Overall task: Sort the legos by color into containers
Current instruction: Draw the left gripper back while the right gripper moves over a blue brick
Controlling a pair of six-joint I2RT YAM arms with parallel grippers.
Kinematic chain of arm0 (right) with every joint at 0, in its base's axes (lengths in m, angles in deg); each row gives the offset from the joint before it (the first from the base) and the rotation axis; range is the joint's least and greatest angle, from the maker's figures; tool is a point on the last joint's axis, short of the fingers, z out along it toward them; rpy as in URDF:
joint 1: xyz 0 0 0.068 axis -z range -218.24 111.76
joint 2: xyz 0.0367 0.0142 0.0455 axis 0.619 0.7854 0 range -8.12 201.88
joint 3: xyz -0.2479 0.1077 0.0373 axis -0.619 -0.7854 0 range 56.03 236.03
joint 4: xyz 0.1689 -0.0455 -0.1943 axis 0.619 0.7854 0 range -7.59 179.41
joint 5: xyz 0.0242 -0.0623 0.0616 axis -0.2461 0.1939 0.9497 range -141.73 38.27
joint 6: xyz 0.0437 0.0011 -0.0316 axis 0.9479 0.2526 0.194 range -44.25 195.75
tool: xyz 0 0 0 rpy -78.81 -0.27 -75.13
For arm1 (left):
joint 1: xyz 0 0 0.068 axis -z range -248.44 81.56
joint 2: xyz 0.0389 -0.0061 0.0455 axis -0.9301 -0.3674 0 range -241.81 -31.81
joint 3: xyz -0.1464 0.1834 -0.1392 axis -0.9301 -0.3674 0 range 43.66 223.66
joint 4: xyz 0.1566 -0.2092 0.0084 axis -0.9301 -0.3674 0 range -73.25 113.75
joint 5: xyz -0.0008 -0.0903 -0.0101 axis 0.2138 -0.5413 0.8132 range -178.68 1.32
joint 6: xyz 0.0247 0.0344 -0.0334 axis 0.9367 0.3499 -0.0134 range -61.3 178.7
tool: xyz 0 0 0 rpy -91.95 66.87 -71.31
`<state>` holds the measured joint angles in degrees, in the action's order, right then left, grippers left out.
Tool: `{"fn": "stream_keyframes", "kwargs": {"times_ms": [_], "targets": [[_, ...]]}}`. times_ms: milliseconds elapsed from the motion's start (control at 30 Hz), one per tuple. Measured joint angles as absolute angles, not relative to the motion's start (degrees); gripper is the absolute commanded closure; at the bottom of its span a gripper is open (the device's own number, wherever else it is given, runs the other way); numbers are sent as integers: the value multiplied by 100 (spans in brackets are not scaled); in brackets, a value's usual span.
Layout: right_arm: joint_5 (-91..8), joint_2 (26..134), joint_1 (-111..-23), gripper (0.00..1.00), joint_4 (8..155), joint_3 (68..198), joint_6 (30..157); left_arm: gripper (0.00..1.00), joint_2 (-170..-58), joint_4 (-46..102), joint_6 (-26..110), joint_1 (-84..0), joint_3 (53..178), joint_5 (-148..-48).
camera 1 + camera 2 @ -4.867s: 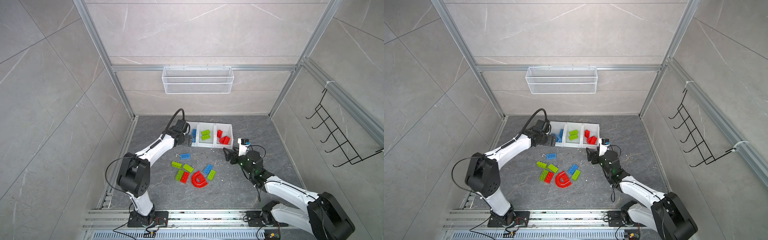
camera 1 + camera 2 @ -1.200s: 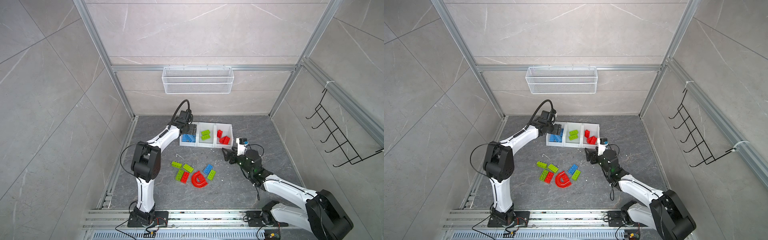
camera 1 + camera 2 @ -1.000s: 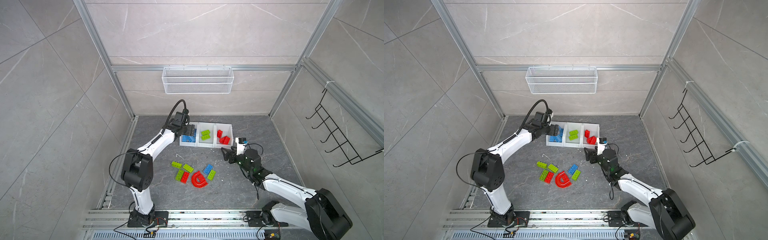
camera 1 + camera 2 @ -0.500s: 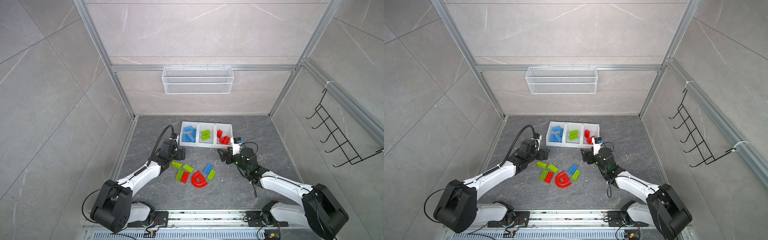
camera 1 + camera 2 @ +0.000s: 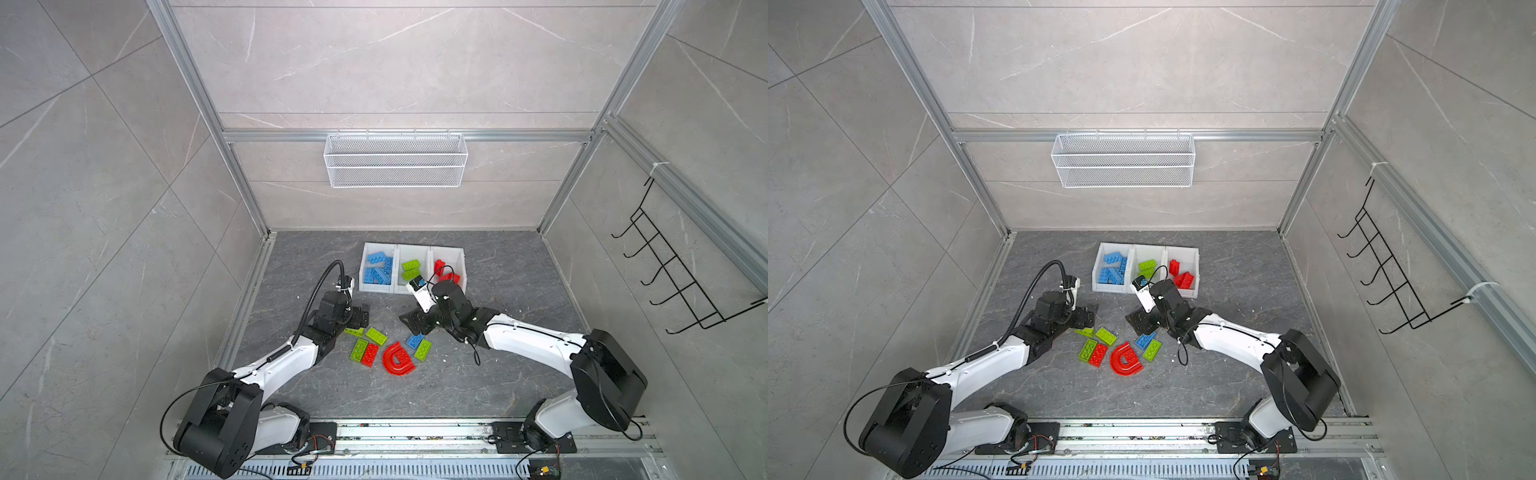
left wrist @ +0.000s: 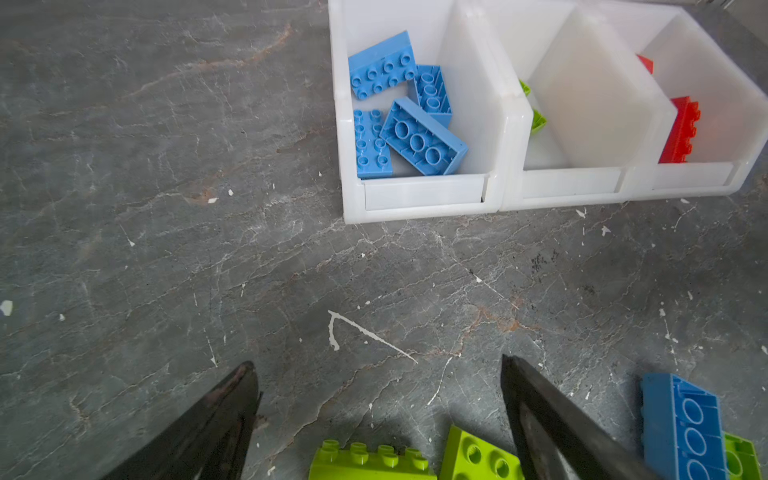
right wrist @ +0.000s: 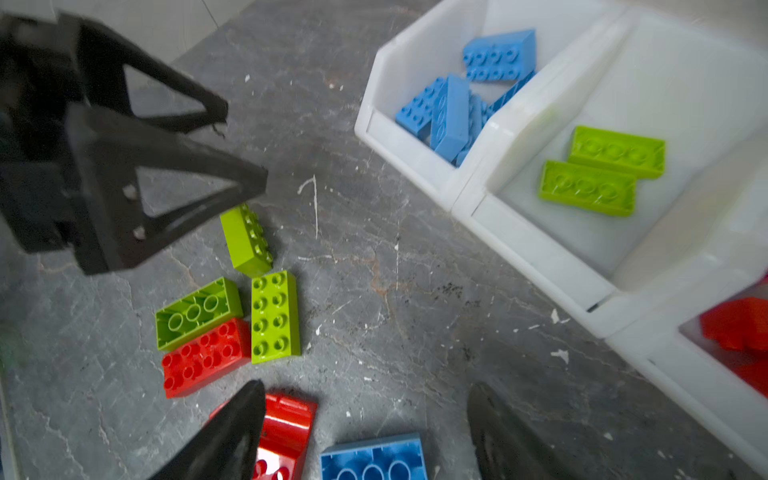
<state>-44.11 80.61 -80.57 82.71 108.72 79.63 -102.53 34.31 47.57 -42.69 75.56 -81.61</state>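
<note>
Loose legos lie mid-floor: a lime brick on its side [image 5: 354, 331], two more lime ones [image 5: 376, 336] [image 5: 359, 349], a red brick [image 5: 370, 354], a red arch [image 5: 398, 359], a blue brick [image 5: 414, 340] and a lime brick [image 5: 423, 349]. The three joined white containers [image 5: 376, 288] hold blue, lime and red bricks, left to right. My left gripper [image 6: 376, 361] hangs open and empty over the lime brick on its side [image 6: 372, 459]. My right gripper [image 7: 368, 384] is open and empty just above the blue brick [image 7: 374, 461], with the red arch [image 7: 286, 428] under one finger.
A white wire basket [image 5: 395, 160] hangs on the back wall and a black hook rack [image 5: 681, 278] on the right wall. The two grippers face each other across the pile [image 5: 1088, 316] [image 5: 1138, 322]. Aluminium frame rails border the grey floor.
My left arm has pulled back from the blue container, leaving a blue brick there, and come down to the lime bricks with jaws wider. My right gripper has shifted left toward the loose blue brick.
</note>
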Motion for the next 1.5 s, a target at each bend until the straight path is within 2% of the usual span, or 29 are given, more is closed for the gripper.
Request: {"fn": "stream_keyframes", "kwargs": {"times_ms": [200, 700, 767, 867, 1167, 1500], "targets": [[-4501, 8352, -8057, 19, 9595, 11488, 7762, 3, -9670, 3495, 4674, -4269, 7377, -7960], [-4814, 9178, -8054, 16, 11435, 12363, 7764, 3, -9678, 3462, 4543, -4269, 7375, -7722], [-4827, 9311, -8057, 14, 11567, 12446, 7764, 3, -9678, 3453, 4540, -4271, 7375, -7685], [-4785, 9453, -8054, 1, 11617, 12485, 7771, 3, -9685, 3451, 4543, -4271, 7375, -7674], [-4654, 9525, -8229, 1, 11606, 12492, 7589, 3, -9689, 3447, 4543, -4273, 7375, -7663], [-5017, 10098, -8511, 3, 11757, 12684, 7395, 2, -9646, 3434, 4543, -4273, 7375, -7652]]}}
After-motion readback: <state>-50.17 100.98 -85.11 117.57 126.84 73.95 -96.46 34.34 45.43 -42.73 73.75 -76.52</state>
